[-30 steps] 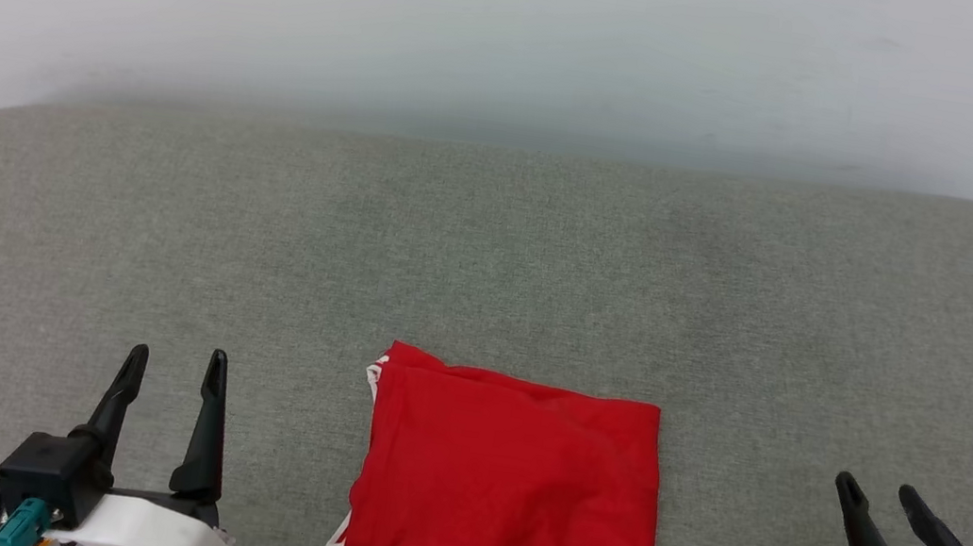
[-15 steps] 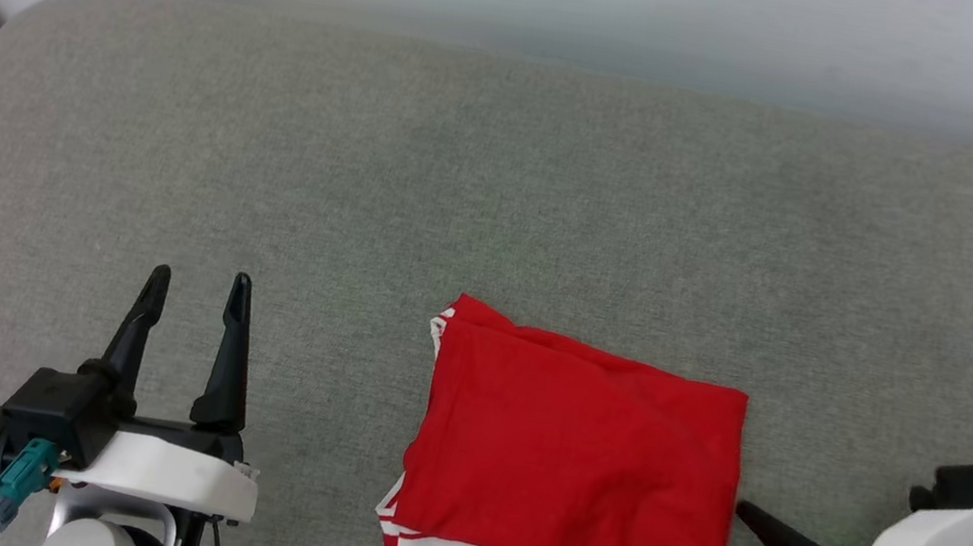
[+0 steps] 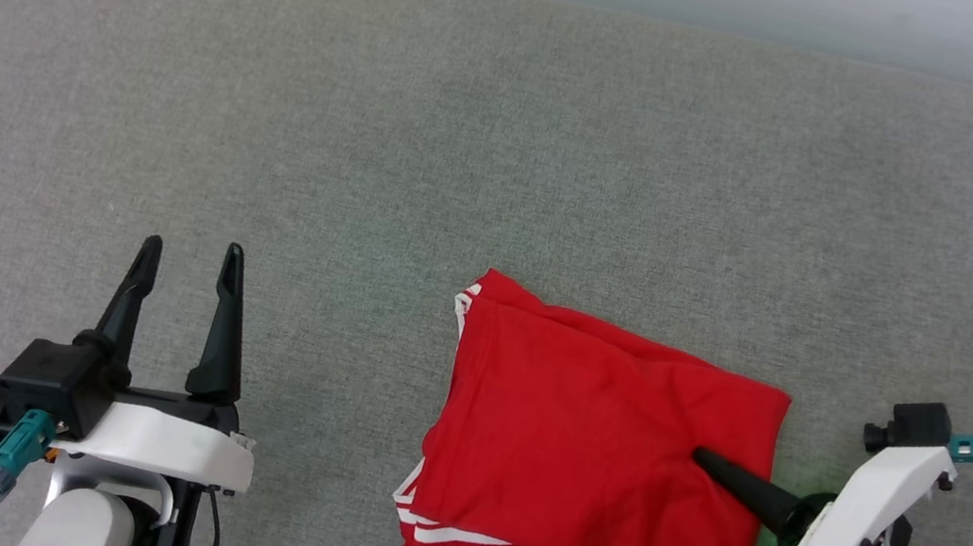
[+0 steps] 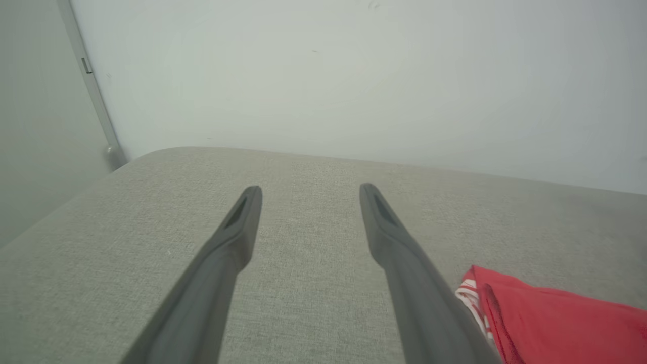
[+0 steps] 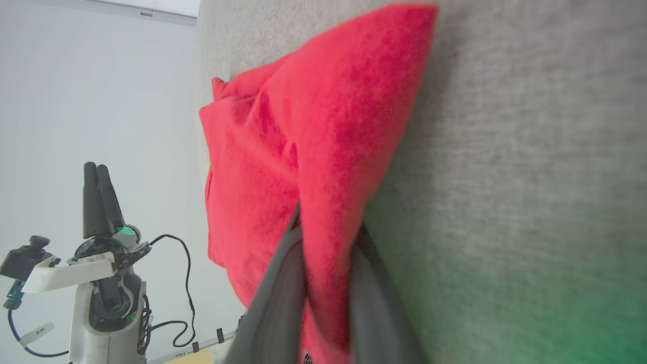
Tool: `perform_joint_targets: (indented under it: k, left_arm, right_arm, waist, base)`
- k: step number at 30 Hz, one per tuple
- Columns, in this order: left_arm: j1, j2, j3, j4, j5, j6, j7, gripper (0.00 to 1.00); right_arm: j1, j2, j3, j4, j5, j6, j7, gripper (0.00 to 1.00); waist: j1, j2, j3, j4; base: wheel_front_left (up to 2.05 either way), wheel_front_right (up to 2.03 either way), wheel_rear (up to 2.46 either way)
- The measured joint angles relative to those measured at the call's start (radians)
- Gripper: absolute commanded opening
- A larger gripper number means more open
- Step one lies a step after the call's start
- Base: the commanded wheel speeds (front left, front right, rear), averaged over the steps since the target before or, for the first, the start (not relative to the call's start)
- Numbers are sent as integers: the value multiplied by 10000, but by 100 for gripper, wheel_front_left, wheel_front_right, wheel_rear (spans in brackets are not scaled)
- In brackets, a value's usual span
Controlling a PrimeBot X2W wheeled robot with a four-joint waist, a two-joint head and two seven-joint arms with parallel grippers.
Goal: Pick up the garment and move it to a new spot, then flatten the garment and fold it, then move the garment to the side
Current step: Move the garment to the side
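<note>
The right gripper (image 3: 703,458) has slid in from the right edge of the garment (image 3: 593,459), where its tip was only touching half a second ago. Now one dark finger lies on top of the red cloth and the other is beneath it, the two clamped on that edge. The garment lies folded in a rough rectangle on the grey bench (image 3: 370,152), toward the near edge and right of the middle, with white stripes showing along its left side. The left gripper (image 3: 193,249) hangs over the bench's near-left part, well apart from the garment, fingers spread wide.
</note>
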Motion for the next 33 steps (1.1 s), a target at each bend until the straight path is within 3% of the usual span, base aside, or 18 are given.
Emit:
perform_joint_targets:
  k: [4,12,19,27,33]
  left_arm:
    - [4,-75,69,136,155,-146,0,100]
    - [403,-111,301,119,420,-240,0,100]
    - [640,-98,374,-19,493,-286,0,100]
    - [375,33,265,-341,637,-374,25,100]
    - [-308,295,-29,-936,934,-510,405,100]
  right_arm:
    - [25,-232,533,-123,-105,-8,-230,0]
    - [-68,-1432,2002,-410,-2393,-10,-928,0]
    - [-703,-2405,2512,-194,-4506,-8,-920,0]
    - [-1876,-2717,2880,433,-5902,-4,-1425,0]
    - [-3090,-2803,2725,1373,-6811,-8,-2660,0]
  waist:
    - [0,0,-261,-119]
    - [0,0,-878,-893]
    - [0,0,-1131,-2202]
    - [0,0,-845,-3979]
    - [0,0,-13,-5014]
  base:
    - [0,0,0]
    - [0,0,0]
    - [0,0,0]
    - [0,0,0]
    - [0,0,0]
